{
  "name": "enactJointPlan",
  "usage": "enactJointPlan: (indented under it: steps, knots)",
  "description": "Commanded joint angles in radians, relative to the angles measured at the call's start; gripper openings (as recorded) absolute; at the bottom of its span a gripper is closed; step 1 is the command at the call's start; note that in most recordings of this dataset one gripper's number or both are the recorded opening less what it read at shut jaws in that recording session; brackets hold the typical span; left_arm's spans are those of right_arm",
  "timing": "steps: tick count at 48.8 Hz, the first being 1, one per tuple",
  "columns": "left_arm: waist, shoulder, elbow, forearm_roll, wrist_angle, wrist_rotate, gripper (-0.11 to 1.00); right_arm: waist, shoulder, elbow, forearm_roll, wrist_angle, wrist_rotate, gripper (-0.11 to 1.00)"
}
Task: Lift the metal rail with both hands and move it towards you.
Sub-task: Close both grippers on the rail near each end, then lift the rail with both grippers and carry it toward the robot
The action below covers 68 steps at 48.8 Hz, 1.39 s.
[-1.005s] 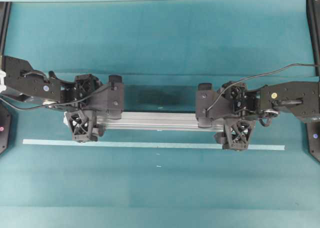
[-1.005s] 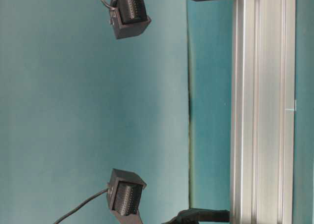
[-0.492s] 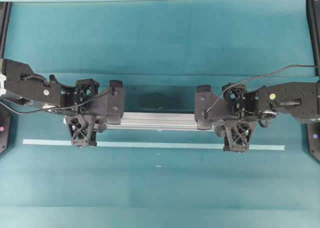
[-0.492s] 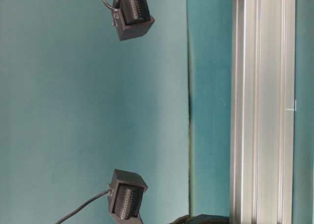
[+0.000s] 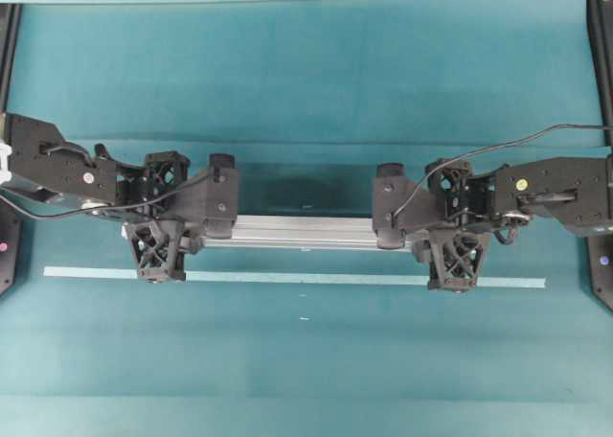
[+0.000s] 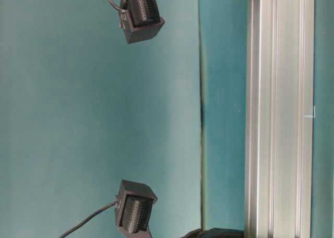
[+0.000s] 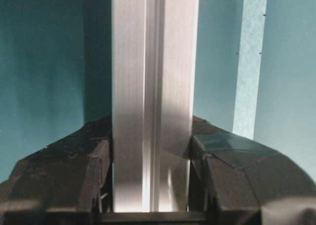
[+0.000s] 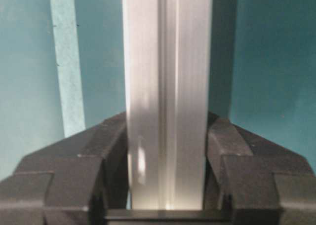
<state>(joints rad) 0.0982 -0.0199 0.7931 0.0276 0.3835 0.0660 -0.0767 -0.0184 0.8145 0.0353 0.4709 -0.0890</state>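
Right wrist view. The metal rail, silver with a lengthwise groove down its middle, runs from the near edge straight to the far edge. The black jaws of the right gripper press against its two sides at the near end. A pale tape strip lies parallel on the teal table, left of the rail and apart from it.

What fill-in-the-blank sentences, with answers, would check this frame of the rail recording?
1. The left gripper is shut on the ____.
2. Across the metal rail, the right gripper stands near the ____ end.
3. The pale tape strip lies ____ to the rail, apart from it.
Answers: metal rail; right; parallel
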Motion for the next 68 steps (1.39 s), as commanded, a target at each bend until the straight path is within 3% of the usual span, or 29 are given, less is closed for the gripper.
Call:
enactJointPlan:
  steps: [1, 17, 42, 53, 68]
  knots:
    - [0.002, -0.006, -0.008, 0.002, -0.008, -0.011, 0.29, -0.003, 0.005, -0.006, 0.003, -0.009, 0.002, 0.4]
    - [0.0, -0.081, -0.048, 0.003, 0.035, -0.011, 0.29, -0.005, -0.055, -0.06, 0.002, 0.055, 0.006, 0.4]
    - [-0.018, -0.258, -0.268, 0.003, 0.414, -0.006, 0.29, -0.008, -0.222, -0.298, 0.003, 0.5, 0.034, 0.4]
    - [-0.018, -0.314, -0.374, 0.003, 0.541, 0.002, 0.29, -0.006, -0.249, -0.416, 0.003, 0.643, 0.037, 0.4]
    - [-0.02, -0.316, -0.565, 0.003, 0.759, 0.005, 0.29, -0.005, -0.245, -0.617, 0.003, 0.882, 0.097, 0.4]
